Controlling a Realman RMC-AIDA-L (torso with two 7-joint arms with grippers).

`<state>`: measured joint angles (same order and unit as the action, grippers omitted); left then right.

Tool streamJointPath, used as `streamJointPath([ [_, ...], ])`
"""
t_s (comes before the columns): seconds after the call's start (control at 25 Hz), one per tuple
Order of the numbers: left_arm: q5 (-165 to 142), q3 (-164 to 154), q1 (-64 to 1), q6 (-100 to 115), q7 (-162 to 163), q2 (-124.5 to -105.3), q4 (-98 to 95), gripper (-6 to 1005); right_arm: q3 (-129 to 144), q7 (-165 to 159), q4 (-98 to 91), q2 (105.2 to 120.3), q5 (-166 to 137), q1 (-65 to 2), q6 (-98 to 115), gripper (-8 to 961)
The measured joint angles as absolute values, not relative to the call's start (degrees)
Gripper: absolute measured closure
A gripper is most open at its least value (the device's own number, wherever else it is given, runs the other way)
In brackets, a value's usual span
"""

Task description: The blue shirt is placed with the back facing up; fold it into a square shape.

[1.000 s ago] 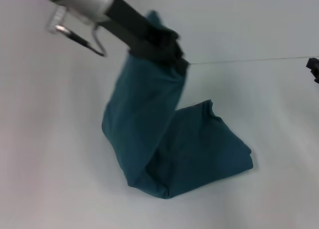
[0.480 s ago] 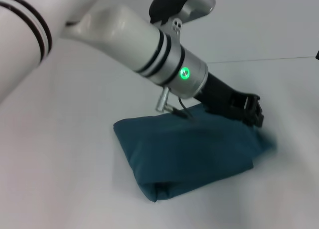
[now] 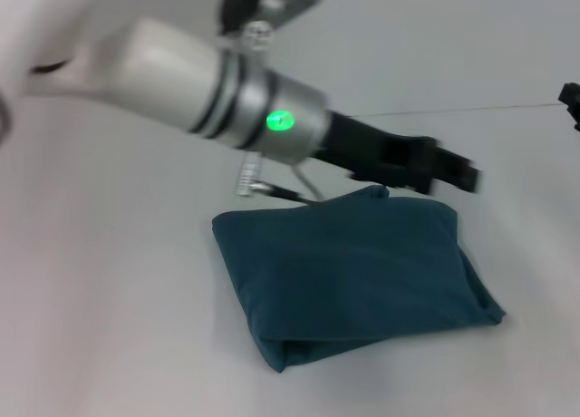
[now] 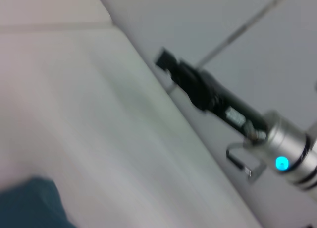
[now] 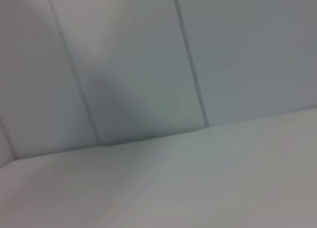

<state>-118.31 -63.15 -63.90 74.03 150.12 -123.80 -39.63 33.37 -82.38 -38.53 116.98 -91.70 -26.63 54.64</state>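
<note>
The blue shirt (image 3: 353,272) lies on the white table, folded into a compact, roughly square bundle with a thick fold along its near edge. My left arm reaches across from the left. Its gripper (image 3: 458,174) is well above the shirt's far right corner and holds no cloth. A corner of the shirt shows in the left wrist view (image 4: 29,203). My right gripper (image 3: 571,104) is moving at the far right edge, well away from the shirt. It also shows farther off in the left wrist view (image 4: 168,64).
The white table (image 3: 109,326) spreads around the shirt on all sides. A thin seam line (image 3: 507,109) runs across its far right part. The right wrist view shows only pale panels and a bare surface.
The left gripper carried the lifted half of the shirt over to the right, laid it on the other half and let go. The shirt now lies flat and folded.
</note>
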Motion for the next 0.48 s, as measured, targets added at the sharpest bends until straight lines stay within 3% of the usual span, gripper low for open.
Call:
streamJointPath([
  [0.08, -118.3, -62.3, -61.6, 74.5, 149.2, -123.61, -41.8, 644, 33.5, -82.5, -39.3, 117.03, -92.6, -26.6, 57.2, 915],
  [0.12, -117.6, -57.9, -56.3, 77.1, 143.8, -123.19, -45.3, 623, 33.5, -82.6, -39.6, 117.04, -93.0, -26.6, 58.2, 915],
  [0.2, -116.7, -54.9, -53.5, 79.1, 140.1, -122.86, -46.6, 525, 34.0, -83.3, -40.9, 116.97, -94.6, -26.7, 62.1, 911],
  [0.4, -111.6, -44.2, -42.3, 89.1, 122.2, -119.47, -47.1, 301, 36.3, -86.5, -46.4, 116.68, -99.7, -27.0, 72.0, 898],
  [0.48, -111.4, -40.4, -38.3, 92.8, 116.1, -118.38, -46.8, 226, 37.4, -88.4, -49.2, 116.74, -102.2, -27.0, 76.8, 818],
])
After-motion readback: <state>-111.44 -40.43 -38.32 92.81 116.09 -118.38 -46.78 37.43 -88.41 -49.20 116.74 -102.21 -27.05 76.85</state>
